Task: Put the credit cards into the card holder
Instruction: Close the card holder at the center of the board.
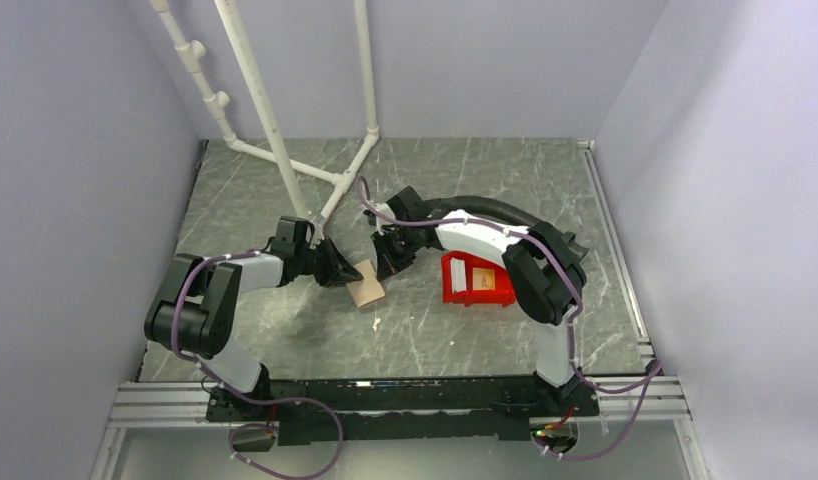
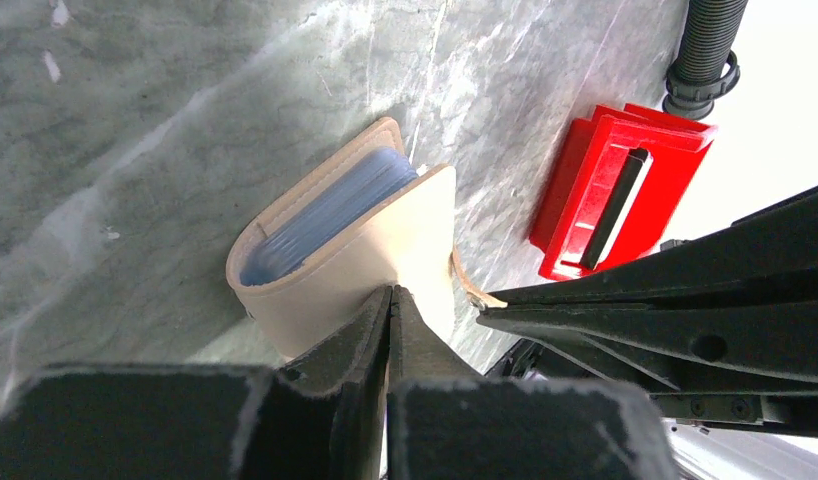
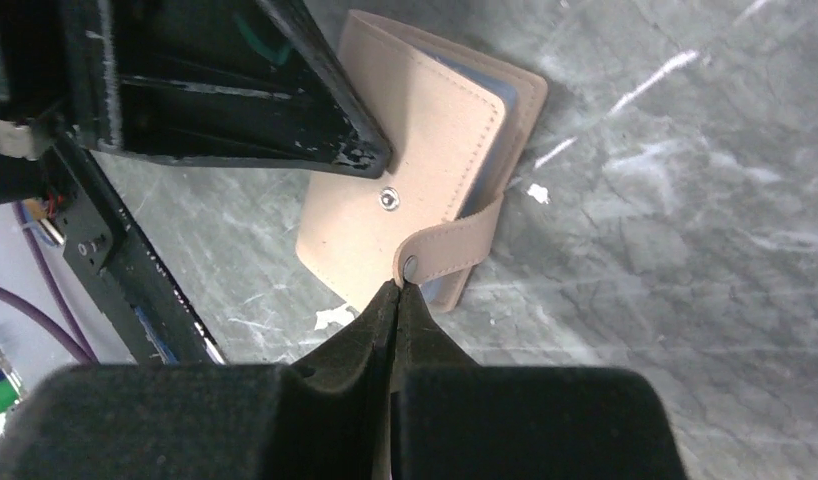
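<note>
2 hands meet at the card holder (image 1: pixel 366 283), which lies on the marble surface (image 1: pixel 465 190) between them. The left hand (image 2: pixel 390 300) is shut, tips against the face of the cover. The right hand (image 3: pixel 397 290) is fully closed, tips at the snap strap (image 3: pixel 465 245); whether it grips the strap I cannot tell. Credit cards (image 1: pixel 482 283) sit in the red bin (image 1: pixel 451 278) nearby, so loading looks unstarted.
</note>
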